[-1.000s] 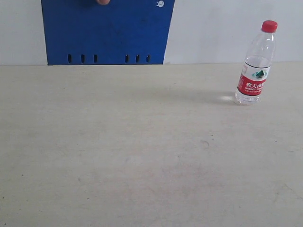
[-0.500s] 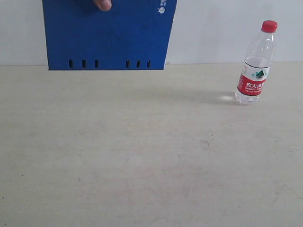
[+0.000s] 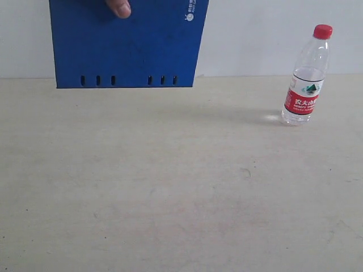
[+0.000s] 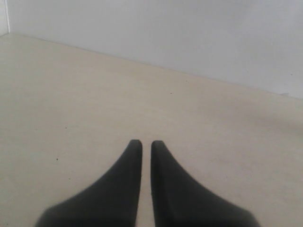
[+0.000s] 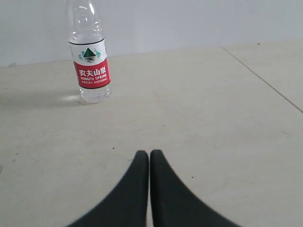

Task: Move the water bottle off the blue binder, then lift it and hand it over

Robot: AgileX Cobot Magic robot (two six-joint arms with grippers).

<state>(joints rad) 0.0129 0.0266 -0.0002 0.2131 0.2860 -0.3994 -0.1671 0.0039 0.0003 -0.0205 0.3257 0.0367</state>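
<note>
The water bottle [image 3: 307, 76] stands upright on the table at the far right, red cap on top, red-and-white label low on its body. It also shows in the right wrist view [image 5: 90, 56], well ahead of my right gripper [image 5: 149, 153], which is shut and empty. The blue binder [image 3: 127, 42] hangs upright at the far left, held from above by a human finger [image 3: 118, 8], its slotted edge just above the table. My left gripper [image 4: 146, 143] is shut, nothing in it, over bare table. Neither gripper appears in the exterior view.
A white wall [image 3: 255, 34] runs behind the beige table [image 3: 170, 187]. A seam in the tabletop [image 5: 265, 80] shows in the right wrist view. The bottle stands apart from the binder.
The binder has come down a little and shifted slightly left; the finger on it shows more. The bottle has not moved.
</note>
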